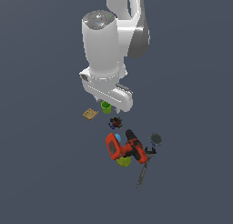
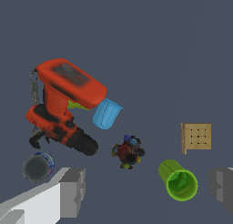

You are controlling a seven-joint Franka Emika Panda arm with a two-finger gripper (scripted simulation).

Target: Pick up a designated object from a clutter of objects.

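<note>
Designated object [image 2: 128, 152]: tiny dark lump of black, red and blue bits, lying on the grey floor [image 2: 150, 45] in the open middle of the clutter, between the power drill [image 2: 63, 104] and the green cup [image 2: 179, 180], touching neither; probably light and rigid, judging by size and knobbly outline; likely to roll or skid under a glancing touch, so best taken square across its middle, with the fingers [image 2: 72, 191] brought down on either side and closed low against the floor; surface uneven, so likely a grip on protruding knobs rather than flat faces; no sign of fragility, though too small to tell detail. Gripper [image 2: 148, 189]: jaws spread wide apart, holding nothing, one finger seen at each side of the wrist view, with the lump and the green cup both lying in the span between them; in the exterior view, hanging above the green cup [image 1: 106, 107], with the lump [image 1: 115, 123] just beyond. Nearest hazard: the green cup, near enough to be clipped or swept in on a careless descent; next a light blue piece [image 2: 107, 113] by the drill's body, near the lump but apart; tan flat square [image 2: 196, 136] well aside; grey-blue cup [image 2: 38, 167] beyond the drill; yellow-green round thing [image 1: 124, 161] tucked under the drill, out of the way.
</note>
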